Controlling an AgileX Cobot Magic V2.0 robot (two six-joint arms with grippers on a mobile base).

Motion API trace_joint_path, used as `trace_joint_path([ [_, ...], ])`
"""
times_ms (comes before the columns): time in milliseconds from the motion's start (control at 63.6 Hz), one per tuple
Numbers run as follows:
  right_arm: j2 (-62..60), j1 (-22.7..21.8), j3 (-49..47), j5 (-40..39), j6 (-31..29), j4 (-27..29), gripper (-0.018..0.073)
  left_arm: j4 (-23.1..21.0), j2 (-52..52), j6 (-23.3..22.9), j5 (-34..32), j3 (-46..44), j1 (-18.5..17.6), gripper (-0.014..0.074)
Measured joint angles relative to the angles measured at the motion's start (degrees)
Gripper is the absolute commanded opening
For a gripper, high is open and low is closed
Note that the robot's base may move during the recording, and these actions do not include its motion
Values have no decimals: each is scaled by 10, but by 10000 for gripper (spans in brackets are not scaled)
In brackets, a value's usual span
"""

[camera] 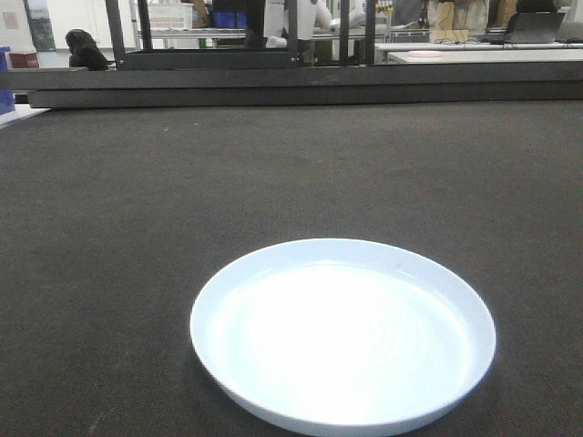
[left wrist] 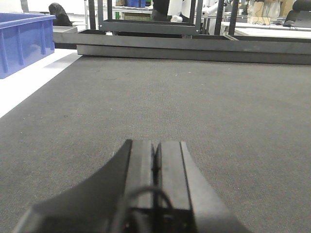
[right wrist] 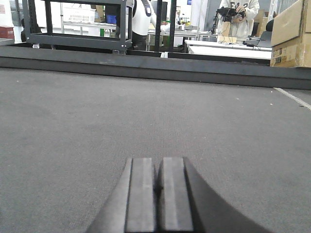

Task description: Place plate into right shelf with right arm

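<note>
Evidently nothing is done: the plate [camera: 342,335] lies untouched on the bench [camera: 273,164], lower centre. Right fingers [right wrist: 143,194] and left fingers [left wrist: 143,174] are pressed together, empty; pickup and shelving remain.

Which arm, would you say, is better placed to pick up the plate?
Right, marginally: the plate lies right of centre in the front view. The left pincer and right pincer are both shut; neither wrist view shows it.
</note>
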Motion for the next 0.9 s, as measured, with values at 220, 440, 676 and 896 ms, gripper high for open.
trace_joint_path([
  [220,0,0,0,0,0,0,55,0,0,0,0,0,0,-128],
  [440,0,0,0,0,0,0,55,0,0,0,0,0,0,-128],
  [676,0,0,0,-81,0,0,55,0,0,0,0,0,0,-128],
  [896,0,0,-92,-31,0,0,55,0,0,0,0,0,0,-128],
])
